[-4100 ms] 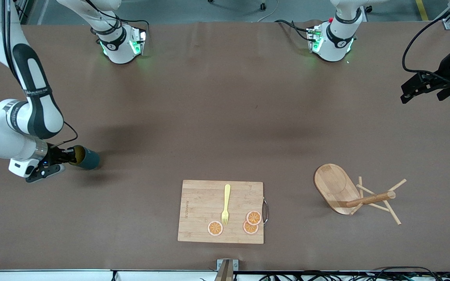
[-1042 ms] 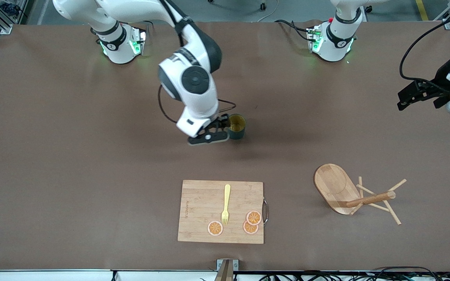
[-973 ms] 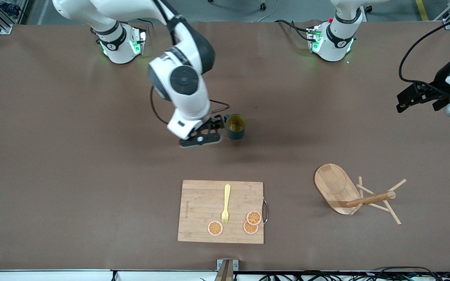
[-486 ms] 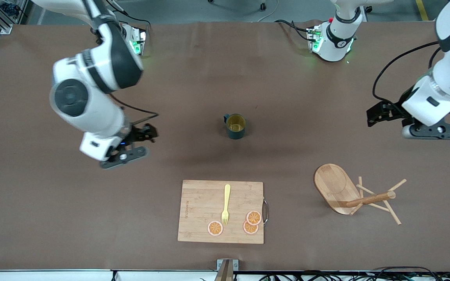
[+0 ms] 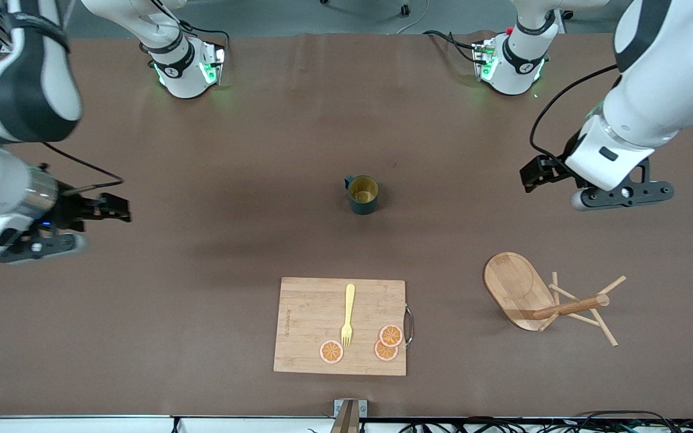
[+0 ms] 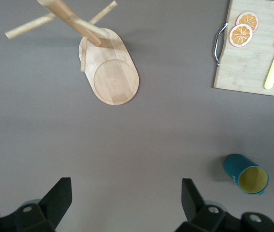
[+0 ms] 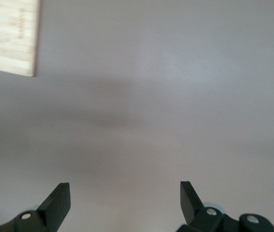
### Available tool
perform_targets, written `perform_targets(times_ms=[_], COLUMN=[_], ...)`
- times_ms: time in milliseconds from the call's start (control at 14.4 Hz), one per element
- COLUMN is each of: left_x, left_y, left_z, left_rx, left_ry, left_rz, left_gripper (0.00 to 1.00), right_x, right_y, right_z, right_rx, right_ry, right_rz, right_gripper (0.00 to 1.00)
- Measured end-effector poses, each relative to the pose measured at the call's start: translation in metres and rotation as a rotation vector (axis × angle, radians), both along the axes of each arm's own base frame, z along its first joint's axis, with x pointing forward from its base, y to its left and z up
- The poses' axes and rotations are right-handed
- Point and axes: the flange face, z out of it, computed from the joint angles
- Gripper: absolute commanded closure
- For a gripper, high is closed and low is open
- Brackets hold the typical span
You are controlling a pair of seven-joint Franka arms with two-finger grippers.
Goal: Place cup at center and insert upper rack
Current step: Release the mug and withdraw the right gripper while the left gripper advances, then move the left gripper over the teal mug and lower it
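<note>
The cup (image 5: 363, 193), dark teal with a yellow inside, stands upright alone at the middle of the table; the left wrist view also shows the cup (image 6: 247, 174). The upper rack (image 5: 518, 288), a wooden mug tree, stands upright toward the left arm's end, nearer the front camera than the cup, its oval base (image 6: 112, 79) flat on the table and its pegs pointing out to several sides. My left gripper (image 5: 533, 175) (image 6: 125, 186) hangs open and empty over bare table between cup and rack. My right gripper (image 5: 112, 207) (image 7: 124, 186) is open and empty over bare table at the right arm's end.
A bamboo cutting board (image 5: 307, 319) lies near the table's front edge, carrying a yellow fork (image 5: 347, 316) and three orange slices (image 5: 331, 351). The board (image 6: 248, 58) shows in the left wrist view, and a corner of the board (image 7: 8, 34) in the right wrist view.
The right gripper let go of the cup at the table's middle and drew back toward its own end. The left arm swung in over the table toward the rack.
</note>
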Motion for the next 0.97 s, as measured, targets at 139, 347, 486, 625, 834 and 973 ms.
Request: perform_targets(times_ms=[139,347,486,625,834,973], left_x=[-0.006,-0.016,-0.023,-0.026,-0.03,-0.037], left_y=[-0.017,-0.047,-0.063,-0.074,-0.085,-0.099], left_z=[-0.001,-0.002,-0.005,-0.009,-0.011,-0.014], left_rx=[0.002,0.005,0.008,0.019,0.035,0.04], left_ry=[0.001,0.004,0.009,0.011,0.007,0.009], left_rz=[0.031,0.095,0.132,0.151,0.161,0.191], left_gripper=[0.0,0.0,0.0,0.0,0.0,0.0], right_x=[-0.003,-0.004,-0.004,-0.005,-0.005,-0.006], right_y=[-0.033,-0.053,-0.056,-0.056,-0.054,-0.052], right_z=[0.007,0.018,0.023,0.029,0.038,0.038], right_rx=[0.001,-0.046,-0.067,-0.072,-0.071,-0.069], right_ry=[0.002,-0.005,-0.004,-0.005,-0.013,-0.004], right_rz=[-0.05,-0.068,-0.066,-0.065,-0.063,-0.06], right_gripper=[0.0,0.0,0.0,0.0,0.0,0.0])
